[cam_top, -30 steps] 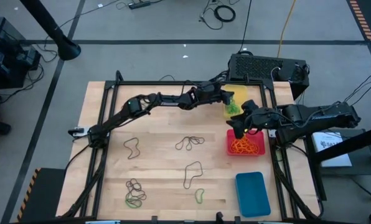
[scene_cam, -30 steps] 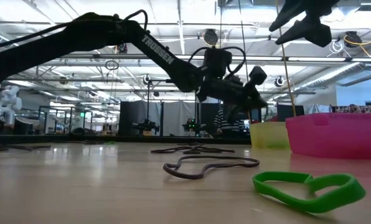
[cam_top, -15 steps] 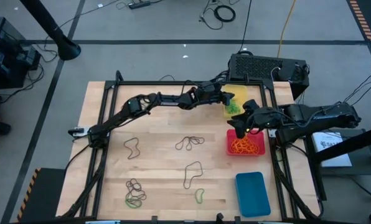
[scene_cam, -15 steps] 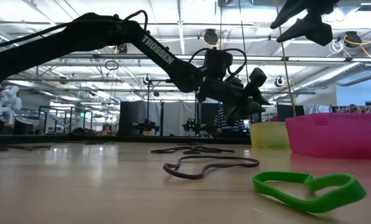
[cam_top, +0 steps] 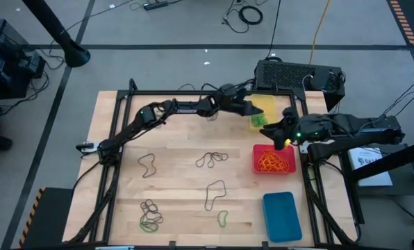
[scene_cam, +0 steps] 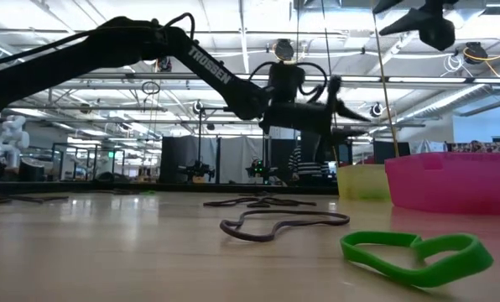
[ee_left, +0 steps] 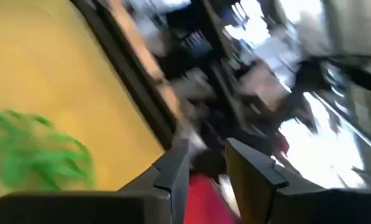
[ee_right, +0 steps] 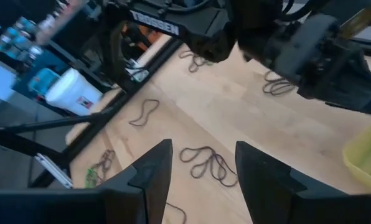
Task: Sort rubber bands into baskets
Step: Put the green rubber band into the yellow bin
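The yellow basket (cam_top: 269,106) stands at the far right of the table and holds green rubber bands (ee_left: 36,158). My left gripper (ee_left: 207,165) hovers open above it, nothing between its fingers; the low view shows it (scene_cam: 344,101) raised and about level. The red basket (cam_top: 274,161) holds orange bands. My right gripper (cam_top: 285,136) hangs open and empty above that basket's far edge. The blue basket (cam_top: 281,215) sits at the near right. Dark bands (cam_top: 212,159) and green bands (cam_top: 223,219) lie loose on the wood.
More dark bands lie at the left (cam_top: 148,164) and centre (cam_top: 215,192), and a mixed dark and green heap (cam_top: 150,215) lies at the near left. A black box (cam_top: 297,75) stands behind the yellow basket. A black frame (cam_top: 193,92) rims the table.
My left gripper has opened over the yellow basket, risen a little and tipped from slanting down to about level. My right gripper has moved up.
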You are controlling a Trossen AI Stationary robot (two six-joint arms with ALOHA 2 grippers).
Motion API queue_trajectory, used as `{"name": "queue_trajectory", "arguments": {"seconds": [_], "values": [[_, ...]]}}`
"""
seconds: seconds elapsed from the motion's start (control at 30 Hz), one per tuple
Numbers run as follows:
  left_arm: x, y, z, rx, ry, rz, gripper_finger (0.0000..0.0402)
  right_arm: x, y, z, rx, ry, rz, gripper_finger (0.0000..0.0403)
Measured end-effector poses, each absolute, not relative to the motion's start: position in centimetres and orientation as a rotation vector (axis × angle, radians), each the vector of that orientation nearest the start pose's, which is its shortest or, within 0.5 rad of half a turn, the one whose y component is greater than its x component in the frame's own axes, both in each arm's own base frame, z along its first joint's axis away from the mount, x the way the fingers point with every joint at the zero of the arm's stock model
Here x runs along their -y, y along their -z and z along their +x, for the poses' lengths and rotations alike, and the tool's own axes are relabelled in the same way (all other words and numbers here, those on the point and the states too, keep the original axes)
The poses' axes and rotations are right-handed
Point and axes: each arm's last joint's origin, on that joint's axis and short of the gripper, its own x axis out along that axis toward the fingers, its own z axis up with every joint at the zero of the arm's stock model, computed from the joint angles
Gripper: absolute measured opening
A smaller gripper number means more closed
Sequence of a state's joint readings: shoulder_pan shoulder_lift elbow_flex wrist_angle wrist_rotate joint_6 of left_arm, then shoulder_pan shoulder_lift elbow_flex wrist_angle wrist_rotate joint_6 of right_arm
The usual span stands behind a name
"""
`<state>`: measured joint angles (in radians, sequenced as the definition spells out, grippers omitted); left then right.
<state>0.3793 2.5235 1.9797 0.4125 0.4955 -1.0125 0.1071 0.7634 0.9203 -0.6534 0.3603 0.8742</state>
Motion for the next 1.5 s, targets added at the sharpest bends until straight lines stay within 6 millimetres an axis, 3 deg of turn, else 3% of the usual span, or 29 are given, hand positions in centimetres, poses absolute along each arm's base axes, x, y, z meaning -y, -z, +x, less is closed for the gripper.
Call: {"name": "queue_trajectory", "arguments": {"seconds": [0.2, 0.4, 0.53, 0.77, 0.83, 1.07, 1.3, 1.5], "values": [[-18.4, -19.0, 52.6, -0.369, 0.341, -1.078, 0.0111, -0.9, -34.4, 14.8, -0.304, 0.375, 0.762, 0.0169], [-14.8, -23.8, 50.1, -0.599, 0.361, -0.918, 0.0111, -1.4, -35.0, 15.5, -0.238, 0.315, 0.782, 0.0169], [-11.7, -26.8, 46.3, -0.829, 0.241, -0.632, 0.0111, -1.9, -35.1, 16.3, -0.220, 0.288, 0.789, 0.0169], [-7.2, -29.7, 40.4, -1.295, -0.218, -0.008, 0.0111, -3.1, -35.1, 18.7, -0.185, 0.229, 0.802, 0.0169], [-6.3, -30.6, 39.5, -1.328, -0.272, 0.064, 0.0111, -3.5, -35.0, 19.5, -0.175, 0.211, 0.806, 0.0169], [-2.8, -32.3, 37.9, -1.352, -0.263, 0.045, 0.0111, -5.9, -34.2, 22.3, -0.157, 0.127, 0.847, 0.0169], [3.1, -32.7, 37.1, -1.360, -0.173, 0.100, 0.0111, -9.9, -32.3, 24.8, -0.200, 0.023, 0.905, 0.0169], [8.3, -32.7, 36.7, -1.305, -0.093, 0.150, 0.0111, -12.8, -30.6, 25.2, -0.296, -0.028, 0.964, 0.0169]]}}
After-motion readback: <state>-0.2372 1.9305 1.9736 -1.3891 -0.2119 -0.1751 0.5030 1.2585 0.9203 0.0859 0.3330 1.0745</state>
